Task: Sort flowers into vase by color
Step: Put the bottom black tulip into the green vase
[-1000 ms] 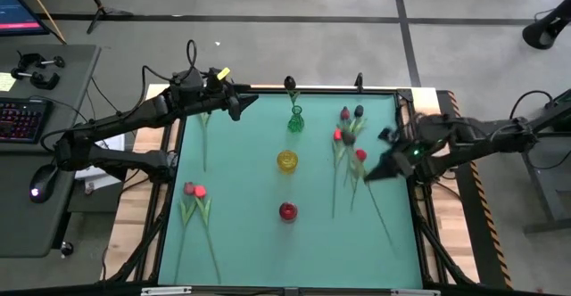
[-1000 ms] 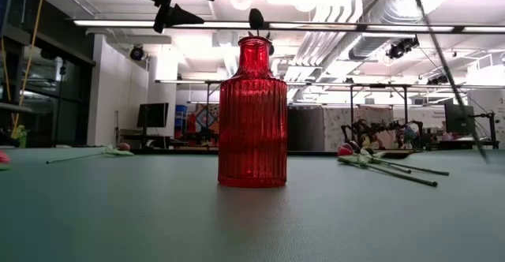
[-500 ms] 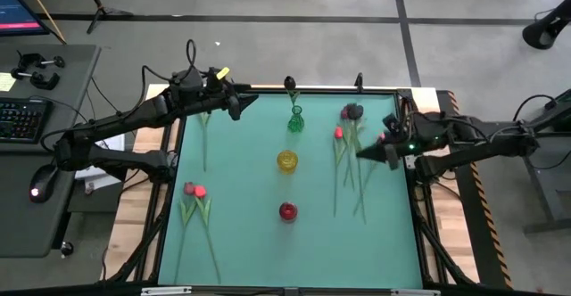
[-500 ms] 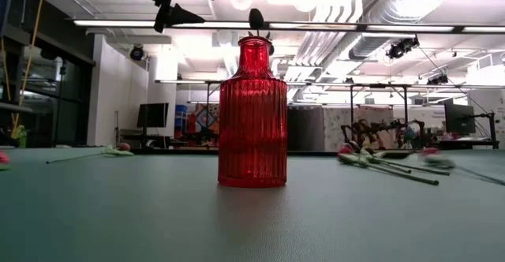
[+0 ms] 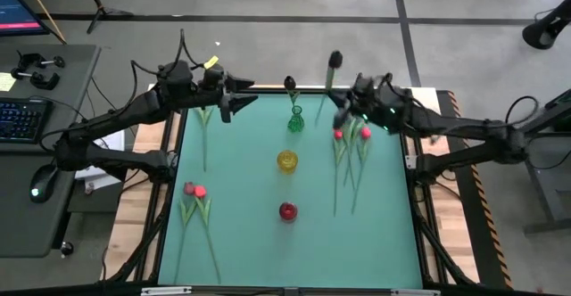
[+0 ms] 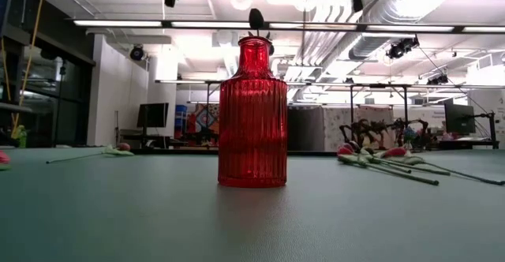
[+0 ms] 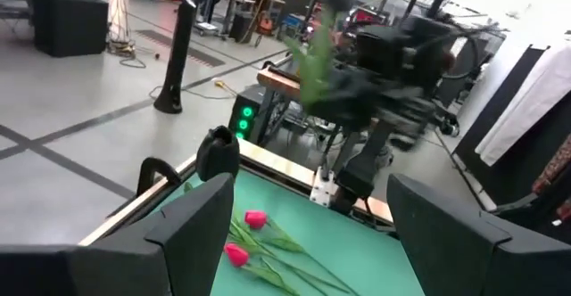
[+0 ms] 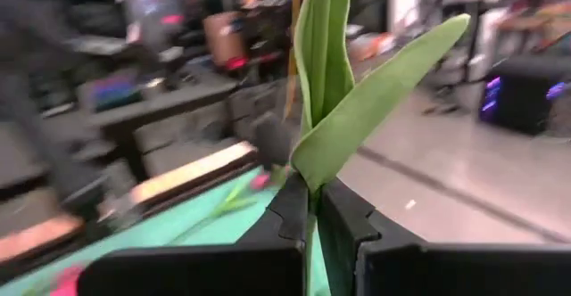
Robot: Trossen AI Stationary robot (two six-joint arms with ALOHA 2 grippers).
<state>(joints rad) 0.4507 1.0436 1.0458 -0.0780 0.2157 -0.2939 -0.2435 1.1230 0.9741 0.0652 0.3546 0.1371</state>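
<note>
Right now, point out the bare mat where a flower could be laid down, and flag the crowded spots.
Bare: the near-right corner of the green mat, past the loose tulips; also the strip between the red-headed pair and the red vase. Crowded: the centre line of green vase, yellow vase and red vase, and the far right, where the right gripper holds a dark tulip.

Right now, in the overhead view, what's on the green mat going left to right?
Two red tulips lying at the left → the line of three vases down the middle, green vase, yellow vase and red vase → the bunch of tulips lying at the right.
</note>
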